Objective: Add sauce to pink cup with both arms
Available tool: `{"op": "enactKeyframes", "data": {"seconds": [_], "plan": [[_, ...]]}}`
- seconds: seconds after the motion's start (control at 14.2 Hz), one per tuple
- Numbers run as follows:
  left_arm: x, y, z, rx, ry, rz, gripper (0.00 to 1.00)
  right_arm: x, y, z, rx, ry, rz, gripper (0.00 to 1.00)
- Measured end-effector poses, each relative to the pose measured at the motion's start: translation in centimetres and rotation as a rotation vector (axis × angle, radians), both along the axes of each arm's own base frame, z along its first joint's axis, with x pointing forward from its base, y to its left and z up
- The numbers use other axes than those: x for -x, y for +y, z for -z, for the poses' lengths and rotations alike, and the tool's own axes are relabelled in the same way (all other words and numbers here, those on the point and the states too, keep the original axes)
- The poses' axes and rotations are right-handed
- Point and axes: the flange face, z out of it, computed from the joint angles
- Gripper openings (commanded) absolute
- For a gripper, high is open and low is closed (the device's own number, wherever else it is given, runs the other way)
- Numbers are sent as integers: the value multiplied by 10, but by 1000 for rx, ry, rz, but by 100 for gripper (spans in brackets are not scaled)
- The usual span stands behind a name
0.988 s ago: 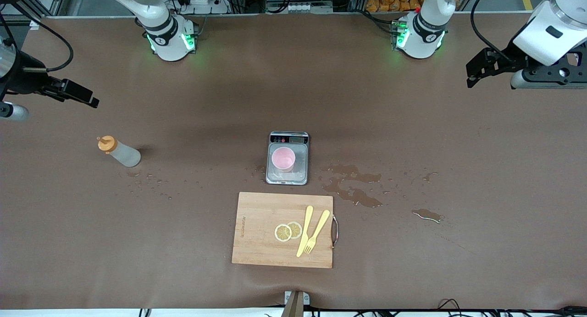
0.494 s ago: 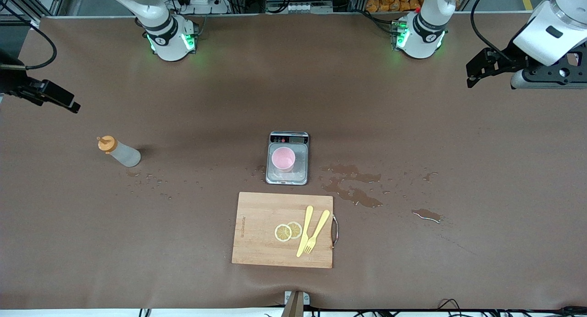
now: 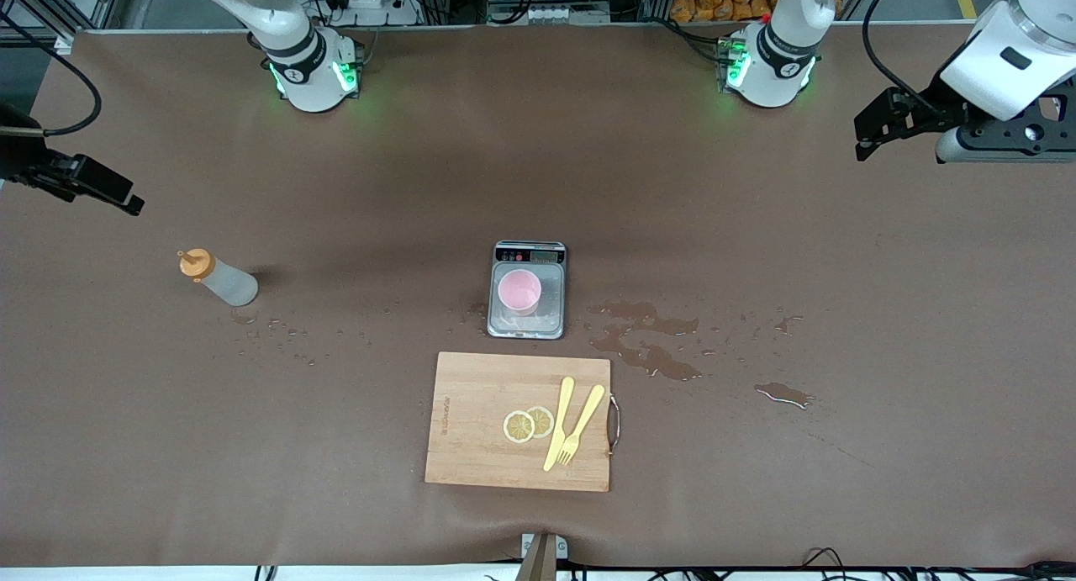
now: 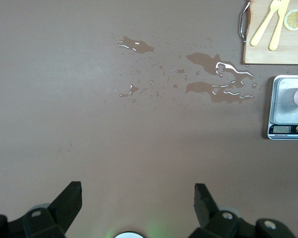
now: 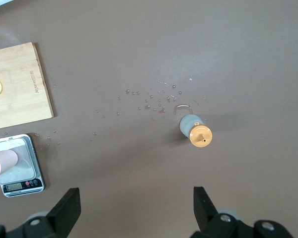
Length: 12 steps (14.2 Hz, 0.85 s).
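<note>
The sauce (image 3: 217, 279) stands upright on the brown table (image 3: 841, 497) toward the right arm's end, well apart from the pink cup (image 3: 519, 292), which sits on the steel plate of a small kitchen scale (image 3: 527, 289) in the middle, just farther from the front camera than a wooden cutting board (image 3: 479, 421) carrying lemon slices (image 3: 527, 424) and a yellow knife and fork (image 3: 572, 424). To my eye the bottle is a light, soft-walled thing: its translucent body should give under pressure, so a hard pinch would likely push liquid out of the orange nozzle before it is over the cup. I would take it around the middle of the body, below the cap, firmly enough not to slip, since the droplets (image 5: 154, 105) scattered on the table beside it suggest its skin may be wet. The cup looks light too and could easily be nudged off the scale. The right gripper (image 3: 92, 187) hangs in the air over the table's edge at its own end, its jaws spread as wide as they go, holding and touching nothing; its wrist view looks straight down on the bottle's cap. The left gripper (image 3: 883, 127) waits over the table at its arm's end, jaws likewise fully apart and empty, with puddles (image 4: 216, 79) on the table near the scale.
</note>
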Motion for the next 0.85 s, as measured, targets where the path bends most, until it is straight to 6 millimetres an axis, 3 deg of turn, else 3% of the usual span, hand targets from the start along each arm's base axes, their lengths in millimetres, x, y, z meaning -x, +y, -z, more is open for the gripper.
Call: {"op": "enactKeyframes", "data": {"seconds": [0.56,0.85], "plan": [[0,-1,-1,0,-1,1,100,-6,-1,-2,10,-8,0,100],[7,-1,-10,2,-17,4,100,-6,-1,-3,10,-9,-1,100]]}}
